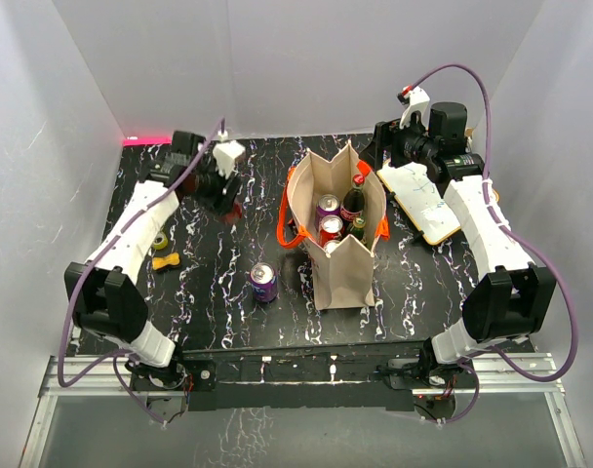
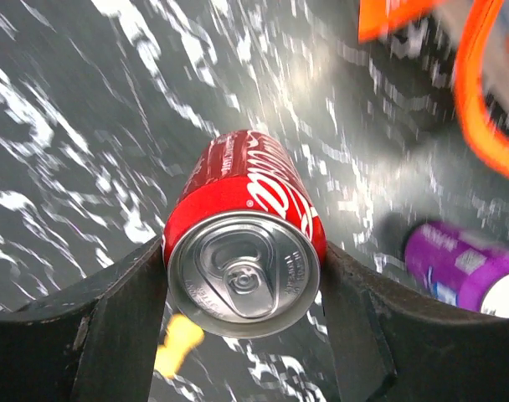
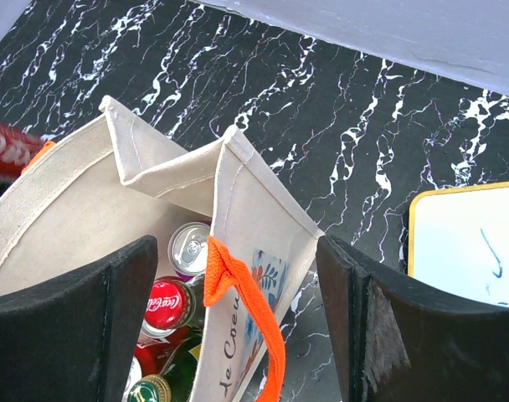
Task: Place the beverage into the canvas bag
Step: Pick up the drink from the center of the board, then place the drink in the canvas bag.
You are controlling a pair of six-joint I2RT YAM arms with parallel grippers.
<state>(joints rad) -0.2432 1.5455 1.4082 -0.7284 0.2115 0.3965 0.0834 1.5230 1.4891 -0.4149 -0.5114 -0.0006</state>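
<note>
The left claw point(image 2: 242, 249) was clamped on an upright red can point(image 2: 238, 180), a finger point(image 2: 129, 310) pressed to each side of its rim, over the black marble table point(image 1: 209, 312) left of the bag point(image 1: 343, 273). The can was off the table. The bag stood open mid-table, already holding several cans and bottles, its orange handle point(image 3: 250, 310) hanging down one side. A purple can point(image 1: 264, 283) stood just left of the bag's near end. The right claw point(image 3: 236, 243) hovered above the bag's far right corner, spread wide and grasping nothing, near a whiteboard point(image 1: 421, 202)
</note>
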